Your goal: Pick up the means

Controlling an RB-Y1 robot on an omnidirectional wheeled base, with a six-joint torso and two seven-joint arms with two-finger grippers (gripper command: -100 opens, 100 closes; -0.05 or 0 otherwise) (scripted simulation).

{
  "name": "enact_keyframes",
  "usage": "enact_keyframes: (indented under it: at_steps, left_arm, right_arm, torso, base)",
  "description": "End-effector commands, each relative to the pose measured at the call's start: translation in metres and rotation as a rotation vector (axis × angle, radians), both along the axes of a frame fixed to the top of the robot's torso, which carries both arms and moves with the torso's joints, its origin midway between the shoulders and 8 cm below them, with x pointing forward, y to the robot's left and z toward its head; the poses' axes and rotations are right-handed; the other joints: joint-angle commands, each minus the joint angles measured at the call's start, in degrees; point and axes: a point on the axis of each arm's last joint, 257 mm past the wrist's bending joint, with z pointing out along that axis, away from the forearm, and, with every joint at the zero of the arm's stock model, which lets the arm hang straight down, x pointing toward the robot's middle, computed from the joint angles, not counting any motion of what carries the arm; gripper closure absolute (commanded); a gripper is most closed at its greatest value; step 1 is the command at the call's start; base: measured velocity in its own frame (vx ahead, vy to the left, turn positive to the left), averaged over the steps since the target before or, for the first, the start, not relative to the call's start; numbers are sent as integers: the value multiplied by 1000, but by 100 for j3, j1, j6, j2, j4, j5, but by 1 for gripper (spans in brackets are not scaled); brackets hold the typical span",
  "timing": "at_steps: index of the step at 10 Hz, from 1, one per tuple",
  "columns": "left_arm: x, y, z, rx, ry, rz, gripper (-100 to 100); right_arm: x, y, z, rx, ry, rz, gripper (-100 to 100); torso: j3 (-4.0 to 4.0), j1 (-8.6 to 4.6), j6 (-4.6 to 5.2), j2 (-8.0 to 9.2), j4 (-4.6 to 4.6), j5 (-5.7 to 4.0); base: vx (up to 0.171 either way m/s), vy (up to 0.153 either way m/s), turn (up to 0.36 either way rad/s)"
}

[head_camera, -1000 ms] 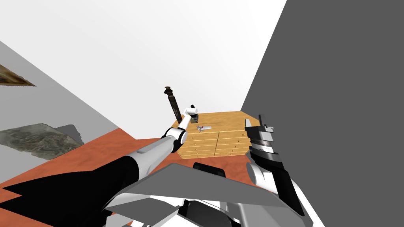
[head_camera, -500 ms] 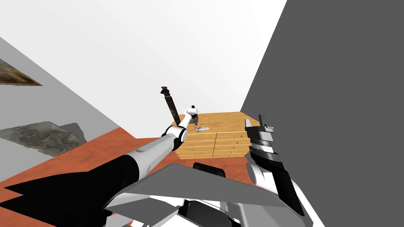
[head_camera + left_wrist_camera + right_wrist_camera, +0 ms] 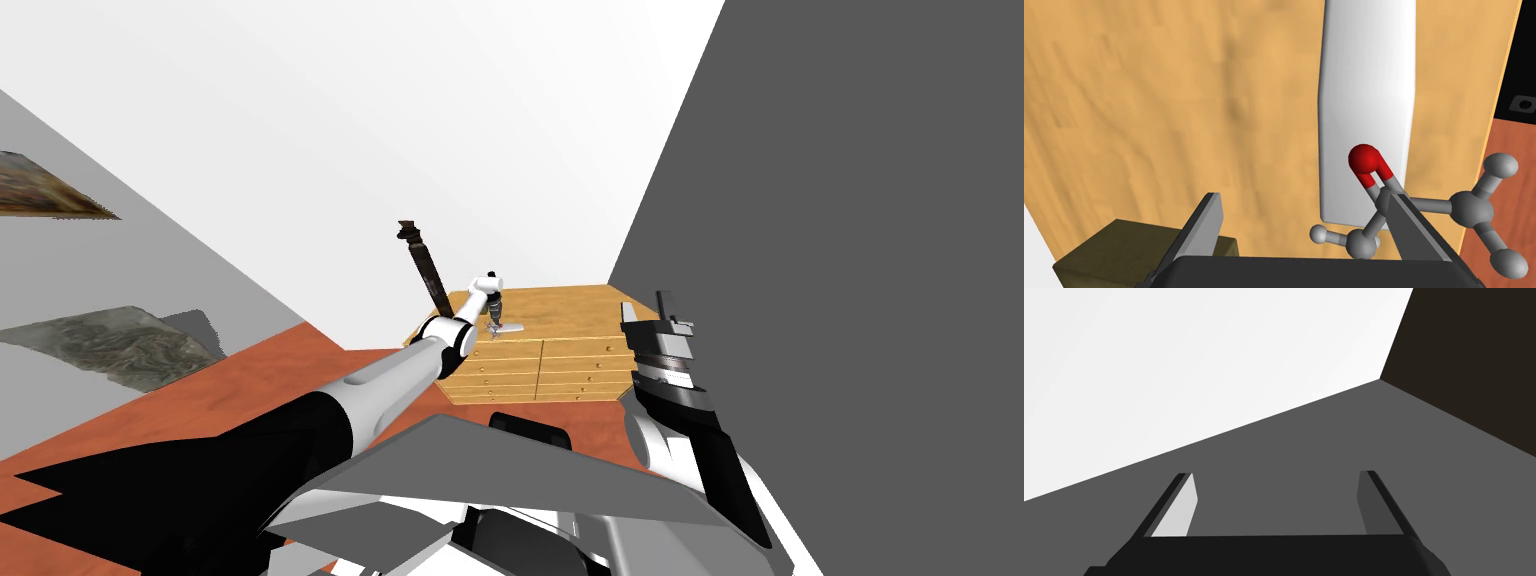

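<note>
Centre frame, the left tool hangs released over the counter, one finger just beside the ball-and-stick model, probably aligning to straddle it; the right tool idles, released.

Molecule model partly behind the left jaws

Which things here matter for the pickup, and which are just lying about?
Job: left tool, open; grey ball-and-stick model by its finger; white slab next to that, possibly.
Lying about: olive block; dark post; wooden dresser top; right tool, open.
</note>
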Motion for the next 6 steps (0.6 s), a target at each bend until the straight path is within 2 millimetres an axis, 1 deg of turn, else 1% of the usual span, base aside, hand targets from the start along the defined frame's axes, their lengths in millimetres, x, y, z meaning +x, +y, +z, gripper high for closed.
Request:
enact_keyframes:
  at_steps: [1,3,4,6]
  left_arm:
    - [-13,1,-10,1,61,13,-100]
    - [-35,2,-25,3,152,32,-100]
    - [-35,2,-25,3,152,32,-100]
    - [-51,3,-37,6,215,45,-100]
  right_arm:
    - [0,0,0,0,0,0,0]
    - [0,0,0,0,0,0,0]
    - [0,0,0,0,0,0,0]
    - [0,0,0,0,0,0,0]
  torso:
    - [0,0,0,0,0,0]
    - [-3,-10,0,-6,-2,-1]
    - [-7,-17,0,-12,-3,-3]
    - [0,9,-1,0,0,2]
  base:
    - [40,-82,30]
    - [66,-128,33]
    - [49,-83,19]
    - [32,-59,14]
